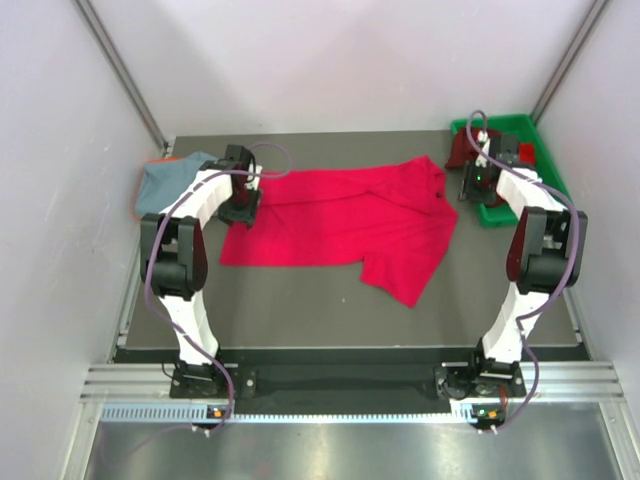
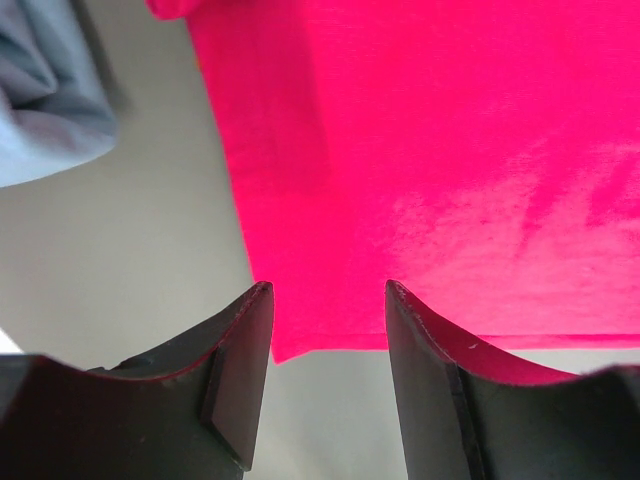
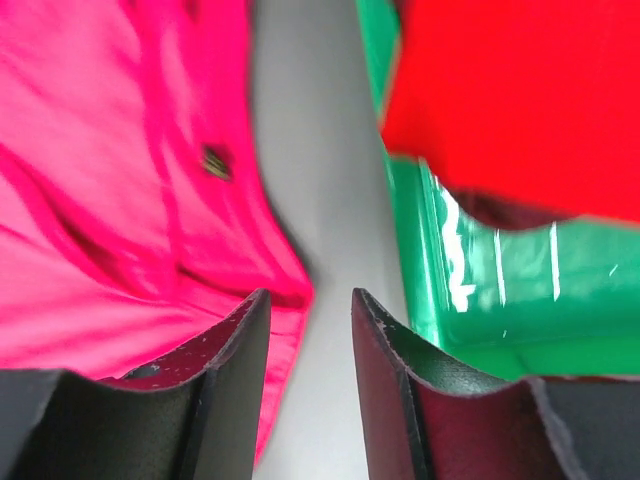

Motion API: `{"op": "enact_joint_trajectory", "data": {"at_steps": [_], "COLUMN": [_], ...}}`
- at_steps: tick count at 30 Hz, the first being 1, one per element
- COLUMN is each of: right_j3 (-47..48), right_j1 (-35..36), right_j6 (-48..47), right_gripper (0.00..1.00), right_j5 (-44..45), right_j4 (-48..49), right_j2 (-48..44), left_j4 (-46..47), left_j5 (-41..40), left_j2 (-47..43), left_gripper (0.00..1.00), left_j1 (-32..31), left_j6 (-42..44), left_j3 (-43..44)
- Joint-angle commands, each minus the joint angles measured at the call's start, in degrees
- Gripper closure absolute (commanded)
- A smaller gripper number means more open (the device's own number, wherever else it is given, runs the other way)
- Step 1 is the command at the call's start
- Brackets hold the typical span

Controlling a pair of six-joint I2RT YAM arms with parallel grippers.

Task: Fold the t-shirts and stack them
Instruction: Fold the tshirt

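Both open, empty: left claw [image 2: 328, 290] over corner of red t-shirt [image 2: 420, 150] nr left edge of worktop [image 1: 300, 310]; right claw [image 3: 310, 300] betw. it & green bin [image 3: 480, 330]. Pinch one layer at corners, lift evenly.

I see a spread t-shirt [image 1: 340, 215] centred on the surface [image 1: 300, 310], a bunched t-shirt [image 1: 165, 185] far left, a bin [image 1: 495, 213] holding more t-shirts [image 1: 459, 150] far right.

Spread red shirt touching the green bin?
Apart. Right wrist view shows a strip of bare table between the spread red shirt and the green bin.
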Motion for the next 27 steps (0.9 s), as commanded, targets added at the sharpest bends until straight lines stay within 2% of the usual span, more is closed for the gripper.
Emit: {"op": "enact_joint_trajectory", "data": {"at_steps": [1, 12, 19, 27], "right_j3": [5.48, 22.96, 24.55, 26.84], "right_j1": [1.93, 11.5, 14.94, 16.7], "right_j6": [-2.56, -0.72, 4.29, 5.0], "right_gripper": [0.62, 0.63, 0.63, 0.62], "right_j5": [-1.88, -15.51, -20.34, -19.65], "right_j4": [0.74, 2.4, 4.78, 5.57], "right_j2": [-3.5, 11.43, 16.72, 20.59], "left_j4": [-0.22, -0.76, -0.23, 0.13], "left_j5": [2.92, 6.52, 6.52, 6.26], "left_j2": [0.73, 1.08, 0.47, 0.03], "left_gripper": [0.46, 0.47, 0.47, 0.47], "left_j1": [-0.19, -0.63, -0.63, -0.8], "left_j6": [-1.55, -1.72, -1.81, -1.9], "left_j3": [1.05, -1.32, -4.66, -5.89]}}
